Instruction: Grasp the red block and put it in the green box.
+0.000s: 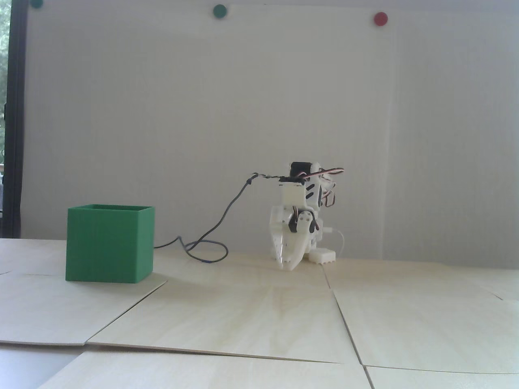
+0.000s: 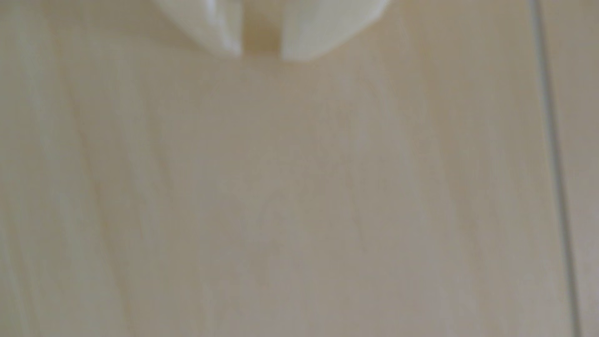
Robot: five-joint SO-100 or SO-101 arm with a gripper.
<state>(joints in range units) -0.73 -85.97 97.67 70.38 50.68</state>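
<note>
No block is seen; the tool (image 1: 288,265), nearly closed and empty, is lowered mid-bench, the box (image 1: 109,243) toward the fixed view's left edge.

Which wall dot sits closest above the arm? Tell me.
The middle green dot in the fixed view; the red dot sits farther right, the other green dot far left.

We see a table (image 1: 251,316) covered in pale wooden sheets with thin seams between them. On it, at the left of the fixed view, stands the green box (image 1: 109,245). A dark cable (image 1: 202,247) loops on the surface beside it, and the white arm (image 1: 298,227) sits further right.
</note>
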